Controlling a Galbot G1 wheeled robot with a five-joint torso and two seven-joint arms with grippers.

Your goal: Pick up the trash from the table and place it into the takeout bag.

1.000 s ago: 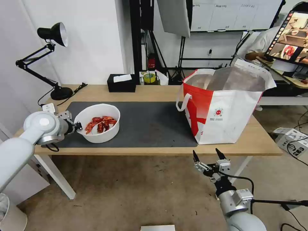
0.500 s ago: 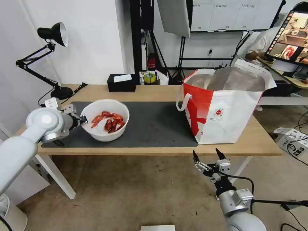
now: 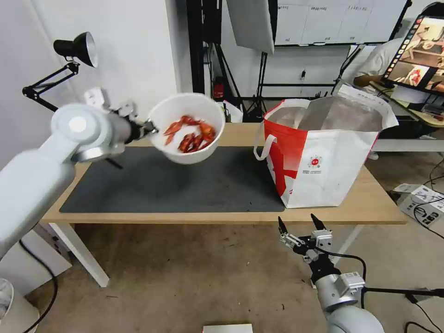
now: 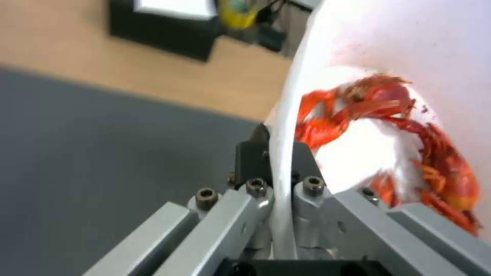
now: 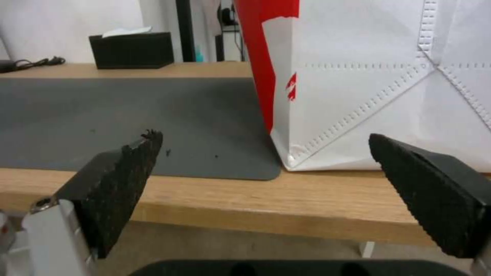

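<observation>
1. The left end effector (image 3: 147, 126) is clamped on the near-left rim of the bowl (image 3: 187, 128). In the left wrist view its two fingers (image 4: 256, 191) pinch the thin white wall between them.
2. The bowl hangs in the air above the far left part of the grey mat (image 3: 185, 182), clear of the worktop (image 3: 379, 206). It is tilted, with its open mouth leaning toward the robot.
3. The deciding relation is that the bag (image 3: 323, 152) stands to the right of the held bowl, well apart from it across the bare mat. The bowl's base sits well below the bag's rim. By this reading, the carry has to run rightward and gain height before the bowl clears the red near edge.
4. The bowl holds red crayfish shells (image 3: 192, 134), bunched against its lower side. With that tilt they could slide out if the lean grows.
5. The bag's mouth gapes open and shows silver lining. What lies inside cannot be made out.
6. The right end effector (image 3: 299, 226) hangs in front of the worktop's front edge, near the bag's corner, with its fingers spread wide and holding nothing. It is nearer the bag, but the left arm carries the load.
7. A black tissue box (image 5: 132, 50) sits at the back of the worktop.
</observation>
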